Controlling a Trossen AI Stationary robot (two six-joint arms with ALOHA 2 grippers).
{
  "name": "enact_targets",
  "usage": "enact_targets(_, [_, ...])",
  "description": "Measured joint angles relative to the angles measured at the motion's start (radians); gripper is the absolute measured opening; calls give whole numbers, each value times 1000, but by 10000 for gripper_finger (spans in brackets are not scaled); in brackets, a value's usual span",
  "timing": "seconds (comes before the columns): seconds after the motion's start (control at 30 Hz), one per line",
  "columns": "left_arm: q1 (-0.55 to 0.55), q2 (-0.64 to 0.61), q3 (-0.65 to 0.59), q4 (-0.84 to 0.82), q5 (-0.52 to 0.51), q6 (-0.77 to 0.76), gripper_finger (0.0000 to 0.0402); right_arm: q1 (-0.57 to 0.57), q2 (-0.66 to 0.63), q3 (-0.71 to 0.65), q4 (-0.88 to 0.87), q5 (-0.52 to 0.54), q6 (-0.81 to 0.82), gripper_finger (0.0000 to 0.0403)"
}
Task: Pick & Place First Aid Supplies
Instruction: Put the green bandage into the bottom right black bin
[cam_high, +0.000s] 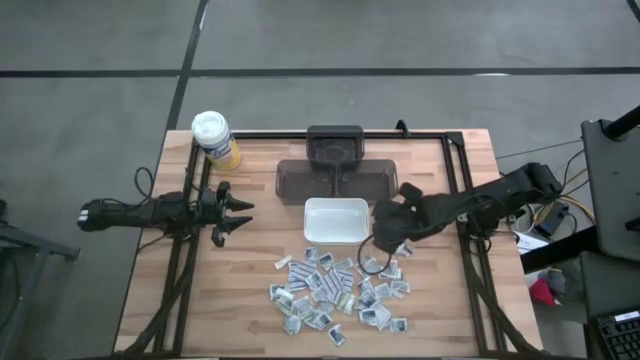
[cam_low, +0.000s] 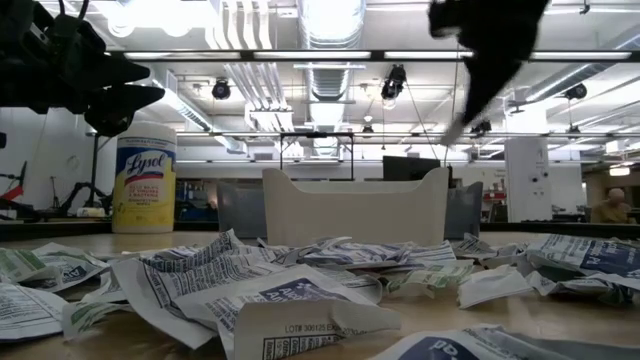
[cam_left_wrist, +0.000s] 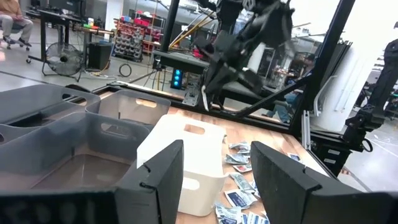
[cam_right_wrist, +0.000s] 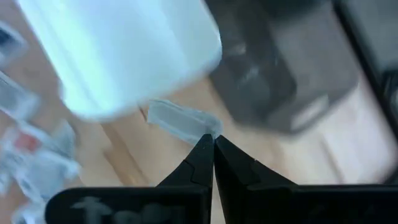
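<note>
A: Looking at the packets (cam_high: 335, 290) first: small flat sealed squares, white and grey with bluish print, a few greenish, crumpled in a loose heap at six o'clock on the table (cam_high: 250, 290).

B: How many?

A: Dozens; too overlapped to count exactly. One more packet (cam_right_wrist: 183, 121), pale and translucent, hangs pinched at the tips of the right gripper (cam_right_wrist: 213, 142), above the wood just beside the tray (cam_high: 336, 220).

B: And the other things?

A: One white tray at the table's centre, just twelve o'clock of the heap. Three dark bins (cam_high: 335, 180) beyond it. One yellow canister (cam_high: 216, 140) with a white lid at ten o'clock.

B: The arms?

A: Two. The right arm reaches in from three o'clock, bent down, its fingers pressed together on that single packet, near the tray's three o'clock edge. The left gripper (cam_high: 240, 215) waits at nine o'clock, level, pointing toward the tray, fingers (cam_left_wrist: 283, 177) spread and holding nothing.
</note>
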Motion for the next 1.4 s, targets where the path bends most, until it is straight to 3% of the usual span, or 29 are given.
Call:
enact_targets(0.2, [0,0,0,0,0,0,183,-11,0,49,174,121,-20,8])
enact_targets(0.53, [0,0,0,0,0,0,183,-137,-1,47,257,181,274,8])
enact_targets(0.77, [0,0,0,0,0,-1,183,-304,9,33,256,5,259,8])
enact_targets(1.1, [0,10,0,0,0,-4,183,-482,42,-57,274,-139,157,8])
enact_targets(1.4, [0,22,0,0,0,-4,183,-518,127,-101,295,-159,110,8])
